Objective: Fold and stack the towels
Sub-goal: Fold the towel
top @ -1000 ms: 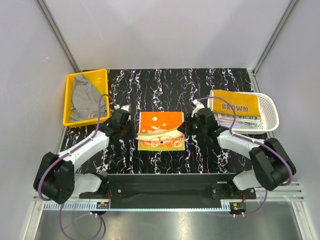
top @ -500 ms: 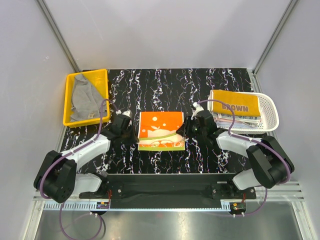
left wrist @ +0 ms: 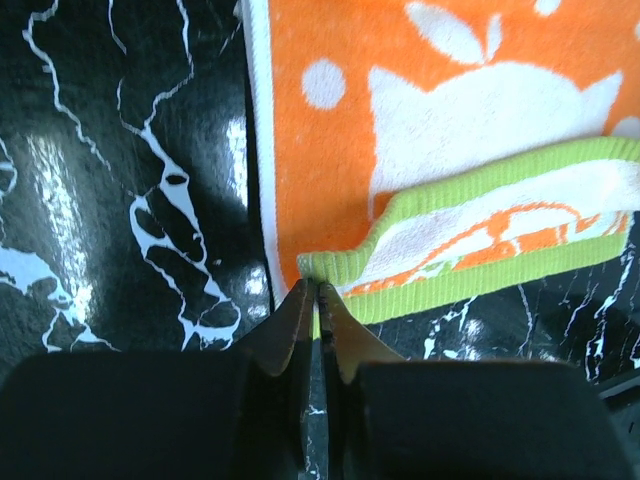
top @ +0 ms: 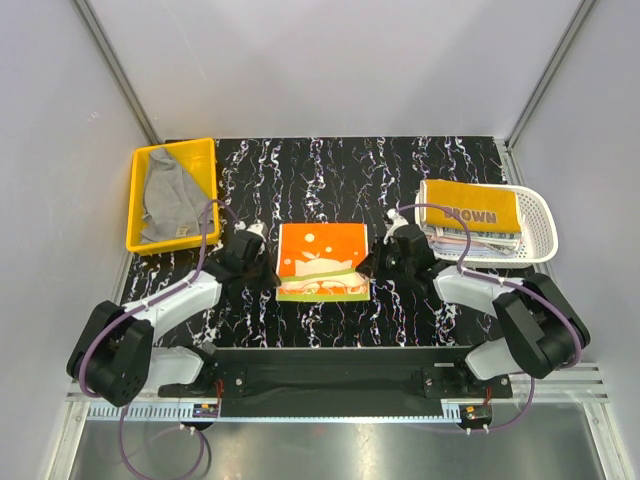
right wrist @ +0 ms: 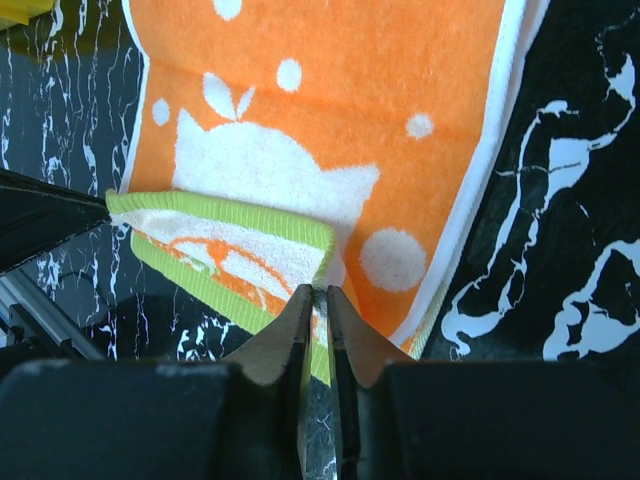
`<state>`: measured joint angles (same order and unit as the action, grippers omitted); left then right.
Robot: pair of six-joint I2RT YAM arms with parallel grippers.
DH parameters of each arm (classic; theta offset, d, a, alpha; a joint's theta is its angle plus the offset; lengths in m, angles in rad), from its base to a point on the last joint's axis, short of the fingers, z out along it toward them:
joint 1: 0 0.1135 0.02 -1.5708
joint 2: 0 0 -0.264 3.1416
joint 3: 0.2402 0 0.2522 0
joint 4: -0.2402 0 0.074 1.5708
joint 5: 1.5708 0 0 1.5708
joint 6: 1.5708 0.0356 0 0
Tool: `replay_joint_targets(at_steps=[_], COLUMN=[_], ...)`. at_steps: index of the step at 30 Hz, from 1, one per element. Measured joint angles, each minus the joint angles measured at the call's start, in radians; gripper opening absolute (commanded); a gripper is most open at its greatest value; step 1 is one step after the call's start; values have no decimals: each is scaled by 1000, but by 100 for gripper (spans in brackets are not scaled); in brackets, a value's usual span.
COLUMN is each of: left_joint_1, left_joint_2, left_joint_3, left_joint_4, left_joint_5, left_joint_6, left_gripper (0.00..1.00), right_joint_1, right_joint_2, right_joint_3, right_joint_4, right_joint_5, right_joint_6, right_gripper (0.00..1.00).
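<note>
Movement over the last second is small: the left gripper (left wrist: 312, 287) and the right gripper (right wrist: 320, 292) have crept a little toward the arm bases along the side edges of the orange towel (top: 322, 250). The towel itself lies where it did, in the middle of the black marbled table (top: 330, 170). Each pair of jaws stands almost shut, nipping one near corner of the green hem (left wrist: 480, 188), which is the top layer's near edge, held just above the lower layer. By my reading the fold is nearly done, and the pinches look shallow, so a corner could slip as the hem is carried down toward the near edge. A grey towel (top: 165, 195) waits in the yellow bin (top: 205, 150). Folded towels, topped by a yellow lettered towel (top: 470, 212), sit in the white basket (top: 540, 215).
</note>
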<state>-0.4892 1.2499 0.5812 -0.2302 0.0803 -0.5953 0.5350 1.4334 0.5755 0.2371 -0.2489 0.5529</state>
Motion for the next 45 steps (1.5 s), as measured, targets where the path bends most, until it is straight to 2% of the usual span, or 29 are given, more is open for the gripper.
replay_joint_targets(at_steps=[6, 11, 22, 25, 35, 45], left_joint_1=[-1, -1, -1, -1, -1, -2], left_joint_2=[-7, -7, -8, -8, -67, -92], left_joint_3=[-40, -47, -47, -46, -37, 2], left_joint_4=[-1, 0, -4, -6, -33, -71], left_joint_5=[0, -1, -1, -1, -2, -10], left_joint_6=[-5, -6, -5, -5, -5, -10], left_gripper=[8, 9, 12, 13, 25, 29], right_joint_1=[2, 2, 3, 3, 14, 84], right_joint_2=[-54, -79, -103, -81, 13, 45], right_joint_3=[-58, -66, -51, -18, 80, 77], right_joint_4=[-4, -33, -95, -94, -102, -131], right_joint_5=[-6, -2, 57, 57, 97, 89], right_joint_6=[14, 28, 13, 9, 10, 10], right_gripper=[15, 35, 43, 43, 41, 34])
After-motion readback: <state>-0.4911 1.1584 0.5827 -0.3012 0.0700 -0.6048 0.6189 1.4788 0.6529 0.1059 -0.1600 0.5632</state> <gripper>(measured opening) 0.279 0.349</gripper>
